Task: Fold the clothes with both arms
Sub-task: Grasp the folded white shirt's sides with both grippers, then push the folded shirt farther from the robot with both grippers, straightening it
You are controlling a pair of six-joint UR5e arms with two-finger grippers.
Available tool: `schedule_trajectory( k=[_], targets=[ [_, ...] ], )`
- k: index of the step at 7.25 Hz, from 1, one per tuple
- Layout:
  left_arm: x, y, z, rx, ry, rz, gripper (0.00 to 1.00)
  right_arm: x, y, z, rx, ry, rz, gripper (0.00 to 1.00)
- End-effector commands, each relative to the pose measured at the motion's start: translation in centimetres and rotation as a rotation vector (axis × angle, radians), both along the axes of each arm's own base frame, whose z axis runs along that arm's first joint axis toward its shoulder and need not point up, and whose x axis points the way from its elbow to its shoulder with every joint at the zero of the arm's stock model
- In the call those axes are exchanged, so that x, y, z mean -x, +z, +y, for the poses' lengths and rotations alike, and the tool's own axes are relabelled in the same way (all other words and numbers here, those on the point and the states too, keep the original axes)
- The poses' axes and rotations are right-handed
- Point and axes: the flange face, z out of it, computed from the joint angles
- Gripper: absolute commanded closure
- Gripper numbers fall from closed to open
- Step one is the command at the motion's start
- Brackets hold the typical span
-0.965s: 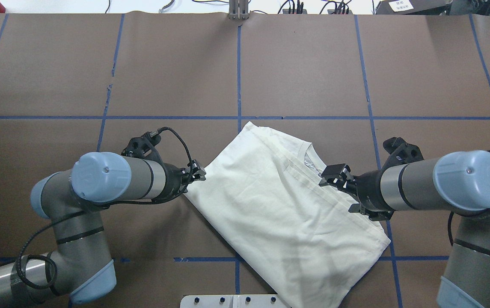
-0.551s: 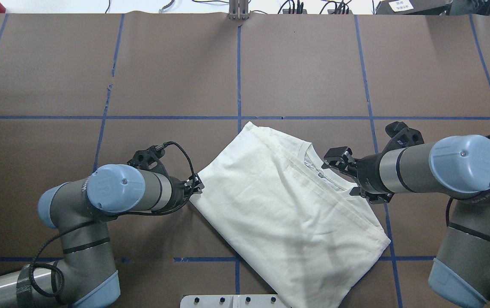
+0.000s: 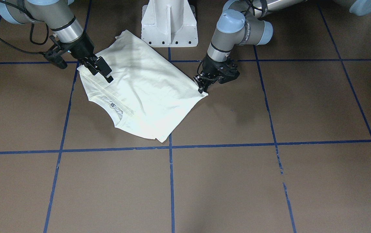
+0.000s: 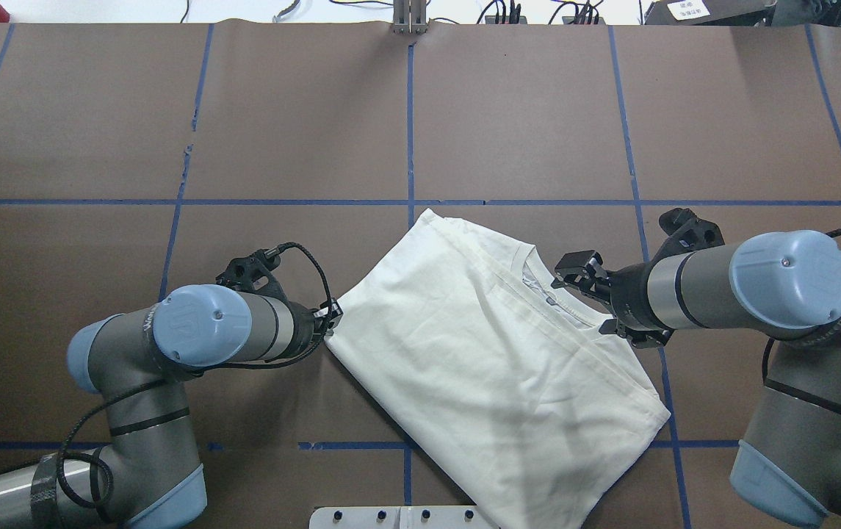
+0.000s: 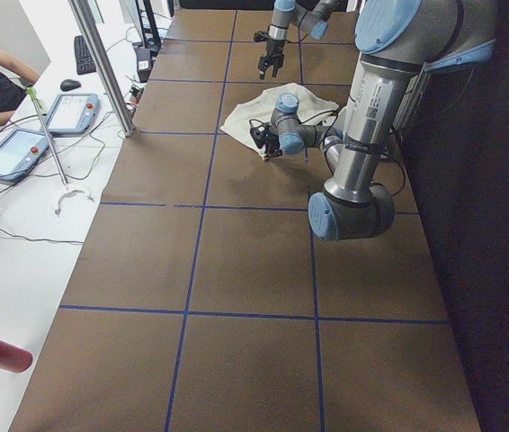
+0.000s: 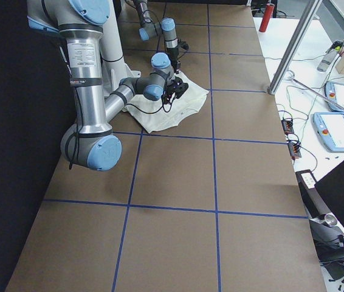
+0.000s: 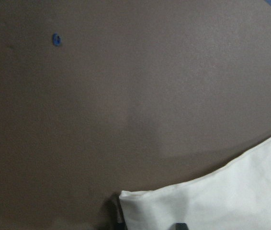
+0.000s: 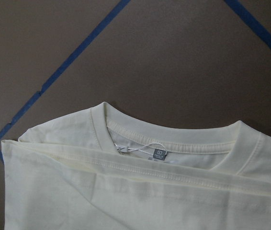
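T-shirt (image 4: 493, 353): cream-white, upward face plain. Neckline (image 8: 174, 139) ahead of right tool (image 4: 567, 270): same cream, ribbed. Label (image 8: 160, 154) inside it: grey, white mark. Surface (image 4: 302, 110) around both tools: matt brown, crossed by grid of blue tape lines (image 4: 410, 125). Left tool (image 4: 332, 317) and right tool: black. Left arm (image 4: 273, 334), right arm (image 4: 699, 286): grey, light-blue joint caps. Pedestal (image 3: 169, 22): white.
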Motion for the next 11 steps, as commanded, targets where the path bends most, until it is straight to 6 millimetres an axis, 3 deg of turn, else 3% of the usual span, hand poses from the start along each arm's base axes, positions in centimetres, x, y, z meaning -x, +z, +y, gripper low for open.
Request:
schedule_trajectory(
  k=[1, 3, 4, 5, 6, 7, 8, 9, 10, 11],
  targets=[
    [0.7, 0.1, -1.5, -0.024, -0.052, -0.036, 1.0, 0.0, -0.2, 0.0, -0.003, -0.001, -0.004, 0.0],
    [5.1, -1.0, -8.7, -0.153, -0.098, -0.089, 1.0, 1.8, -2.6, -1.2, -0.03, 0.017, -0.035, 0.0],
    [6.1, -2.7, -14.2, -0.158, -0.173, -0.092, 1.0, 2.9, -4.2, -1.2, -0.058, 0.052, -0.053, 0.0],
    [5.5, -5.2, -19.3, -0.163, -0.228, -0.09, 1.0, 4.0, -4.5, -0.3, -0.09, 0.089, -0.043, 0.0],
    [4.8, -5.4, -23.8, -0.17, -0.269, -0.084, 1.0, 4.0, -4.8, -0.1, -0.1, 0.097, -0.045, 0.0],
    [2.2, -5.1, -27.9, -0.194, -0.301, -0.09, 1.0, 4.1, -5.0, -0.2, -0.102, 0.1, -0.049, 0.0],
    [0.9, -5.6, -29.4, -0.203, -0.32, -0.093, 1.0, 4.1, -5.9, -0.3, -0.112, 0.111, -0.063, 0.0],
    [1.6, -7.2, -28.9, -0.217, -0.316, -0.063, 0.55, 4.7, -6.0, -0.1, -0.093, 0.135, -0.067, 0.0],
    [4.2, -8.5, -26.6, -0.244, -0.309, -0.006, 0.5, 6.2, -6.0, 1.5, -0.113, 0.129, -0.058, 0.0],
    [7.4, -7.4, -22.8, -0.244, -0.252, 0.056, 0.5, 7.3, -6.5, 2.5, -0.125, 0.133, -0.056, 0.0]
  ],
)
